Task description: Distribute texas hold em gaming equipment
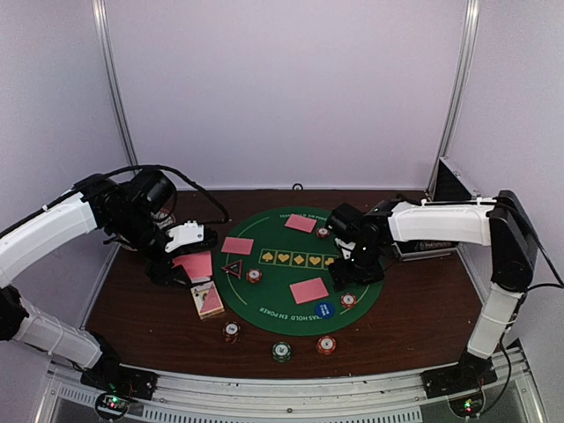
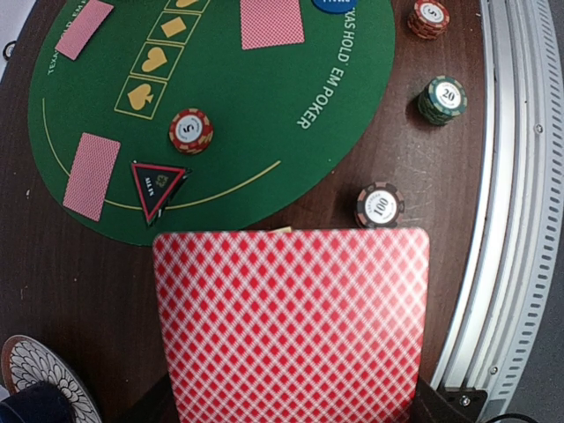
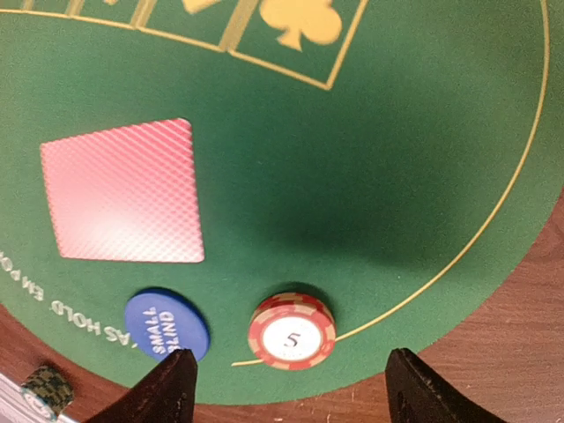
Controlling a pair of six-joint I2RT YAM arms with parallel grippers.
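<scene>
A pink-backed playing card (image 2: 291, 326) fills the lower half of the left wrist view. My left gripper (image 1: 182, 267) is shut on it, above the table left of the green mat (image 1: 282, 238); the card hides the fingers. My right gripper (image 3: 289, 377) stands open over the mat's near right rim. A red chip marked 5 (image 3: 292, 332) lies flat on the felt between its fingertips, untouched. A blue small-blind button (image 3: 165, 325) and a face-down card (image 3: 123, 192) lie to the chip's left. Other cards (image 1: 237, 245) (image 1: 300, 223) and red chips (image 1: 254, 275) (image 1: 323, 233) rest on the mat.
On the bare wood in front of the mat stand a 100 chip (image 2: 380, 204), a green 20 chip (image 2: 441, 100) and a red chip (image 2: 428, 18). A card deck (image 1: 207, 300) lies left of the mat, a triangular marker (image 2: 157, 185) on its edge. The metal case (image 1: 445, 198) stands open at back right.
</scene>
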